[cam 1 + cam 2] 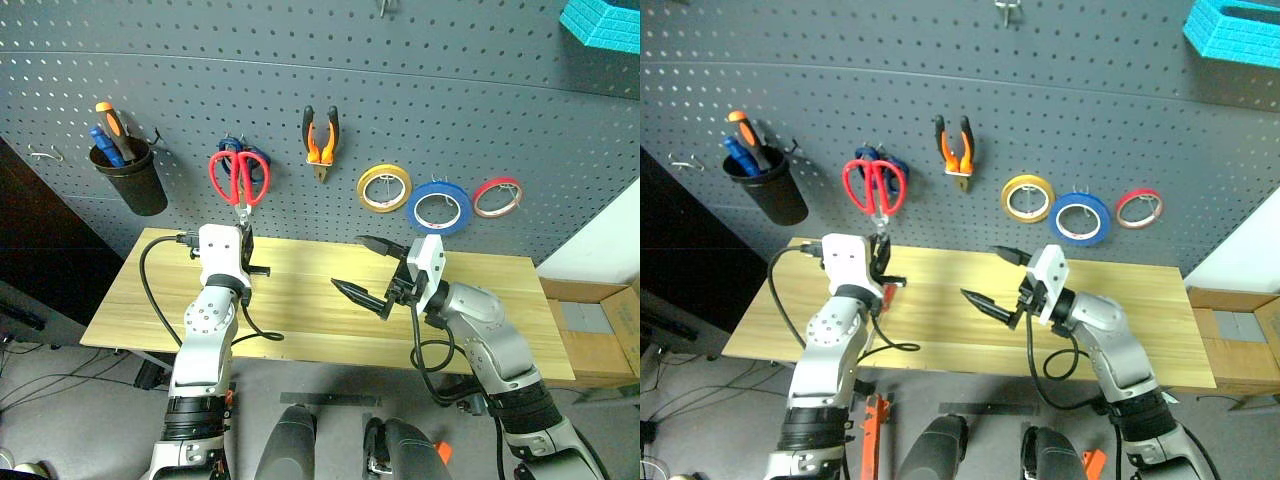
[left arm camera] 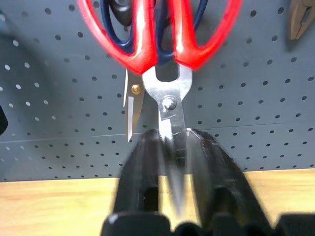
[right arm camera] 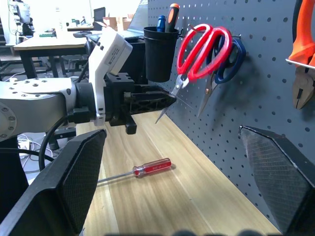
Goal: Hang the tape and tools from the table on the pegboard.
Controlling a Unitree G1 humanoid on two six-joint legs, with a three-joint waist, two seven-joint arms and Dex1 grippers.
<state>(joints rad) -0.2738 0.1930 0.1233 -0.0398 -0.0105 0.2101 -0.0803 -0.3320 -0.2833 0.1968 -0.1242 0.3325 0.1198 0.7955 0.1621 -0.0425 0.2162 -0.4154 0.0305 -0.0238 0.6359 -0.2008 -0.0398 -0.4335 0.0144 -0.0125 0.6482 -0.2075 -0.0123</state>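
No text, label, brand, number or sign can be read anywhere in these views. The red handle of the screwdriver (image 3: 152,167) lying on the table (image 3: 162,196) carries a faint line of pale marking along its side, but it is too small to make out. The pegboard (image 1: 420,110) bears no lettering.

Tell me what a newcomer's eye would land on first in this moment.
The red-handled scissors hang on the pegboard in front of a blue-handled pair, their blade tips between the jaws of the left gripper. To their right hang the pliers and three tape rings, the blue tape in the middle. A red-handled screwdriver lies on the table, and the right gripper hovers wide open.
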